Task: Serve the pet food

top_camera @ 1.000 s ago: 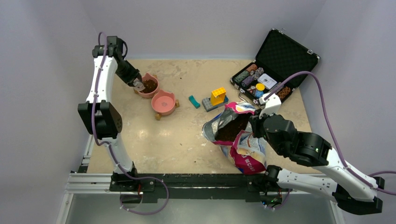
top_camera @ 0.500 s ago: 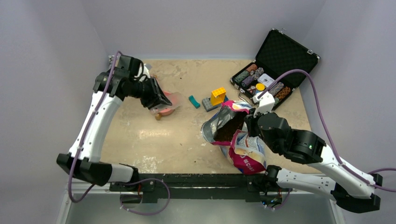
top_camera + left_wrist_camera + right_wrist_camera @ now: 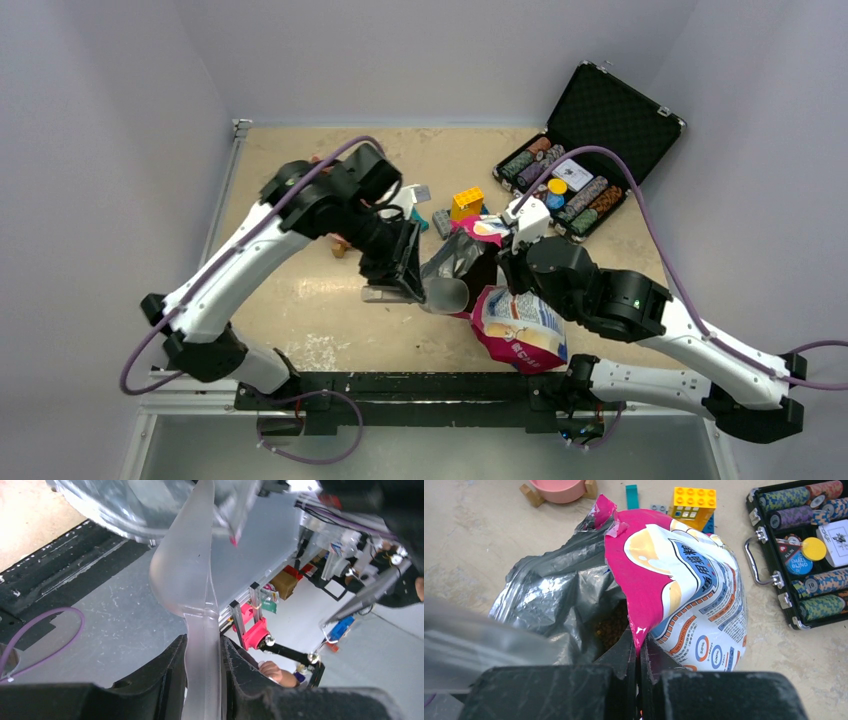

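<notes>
Kibble point(image 3: 611, 627) is sitting down inside the bag point(image 3: 674, 580), a dark brown patch showing past the silver lining, right at the torn mouth. My right gripper point(image 3: 639, 652) is pinched tight on the pink rim of that mouth, fingers closed flat on the film with no gap to speak of, holding it up.

Print on the bag: Chinese characters on a slanted blue band that I can't read, plus small circles lower down that look like "50%" and "100%". The bag lies on the table point(image 3: 300, 300) near its front edge, mouth facing left.

My left gripper point(image 3: 202, 655) is clamped on the handle of a clear scoop point(image 3: 182, 570), fingers narrowed to the handle's width. From the top camera the scoop's bowl is just at the bag's mouth. Can't tell if anything is in it.

Behind the bag there's a yellow block point(image 3: 694, 502), a teal piece point(image 3: 631, 495) and a pink bowl point(image 3: 559, 487). Off to the right is an open black case point(image 3: 774, 575) of chips, and one blue chip point(image 3: 796, 562) reads "BLIND".
</notes>
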Robot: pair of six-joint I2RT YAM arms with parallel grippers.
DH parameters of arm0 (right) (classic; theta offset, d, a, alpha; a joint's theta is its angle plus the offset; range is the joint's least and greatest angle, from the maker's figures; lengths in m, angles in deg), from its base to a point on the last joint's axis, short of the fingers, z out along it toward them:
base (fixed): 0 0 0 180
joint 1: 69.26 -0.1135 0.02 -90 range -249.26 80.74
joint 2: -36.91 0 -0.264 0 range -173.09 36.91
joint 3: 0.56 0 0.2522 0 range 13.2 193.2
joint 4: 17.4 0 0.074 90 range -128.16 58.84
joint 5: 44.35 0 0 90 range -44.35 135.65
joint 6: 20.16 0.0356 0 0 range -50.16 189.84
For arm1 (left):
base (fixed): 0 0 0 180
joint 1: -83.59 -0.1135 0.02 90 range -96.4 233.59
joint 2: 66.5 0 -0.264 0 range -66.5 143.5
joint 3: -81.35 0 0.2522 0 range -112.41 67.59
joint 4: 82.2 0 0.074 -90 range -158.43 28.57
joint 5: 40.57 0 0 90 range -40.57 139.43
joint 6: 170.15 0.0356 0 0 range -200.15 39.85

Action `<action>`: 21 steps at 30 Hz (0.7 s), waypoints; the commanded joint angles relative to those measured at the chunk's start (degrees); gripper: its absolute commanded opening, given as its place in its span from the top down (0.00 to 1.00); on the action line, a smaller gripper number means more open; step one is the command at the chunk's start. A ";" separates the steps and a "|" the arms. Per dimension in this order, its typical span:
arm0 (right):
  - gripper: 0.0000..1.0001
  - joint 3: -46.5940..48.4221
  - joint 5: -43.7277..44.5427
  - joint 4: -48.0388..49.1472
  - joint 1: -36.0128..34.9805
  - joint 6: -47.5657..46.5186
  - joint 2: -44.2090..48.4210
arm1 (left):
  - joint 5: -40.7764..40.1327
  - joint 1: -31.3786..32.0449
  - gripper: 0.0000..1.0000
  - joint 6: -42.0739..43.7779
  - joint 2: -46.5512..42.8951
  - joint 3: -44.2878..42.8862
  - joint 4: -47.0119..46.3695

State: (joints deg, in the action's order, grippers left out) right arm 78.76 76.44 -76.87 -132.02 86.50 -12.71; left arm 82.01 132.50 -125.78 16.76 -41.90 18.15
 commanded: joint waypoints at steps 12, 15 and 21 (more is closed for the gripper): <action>1.00 7.97 4.06 10.06 -7.42 5.72 3.79 | 4.90 0.83 1.00 -23.13 19.32 23.66 -34.64; 1.00 5.98 6.13 9.93 -6.97 6.72 5.51 | 4.89 0.87 1.00 -21.63 25.54 26.73 -41.68; 1.00 1.55 7.73 4.83 -5.77 11.04 7.04 | 13.09 0.88 1.00 -15.97 30.23 32.07 -70.33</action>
State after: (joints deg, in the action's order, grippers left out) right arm 79.44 81.25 -80.96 -137.99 92.54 -9.76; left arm 94.49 132.96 -144.27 42.35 -15.43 -26.83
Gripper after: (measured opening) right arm 0.007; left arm 0.314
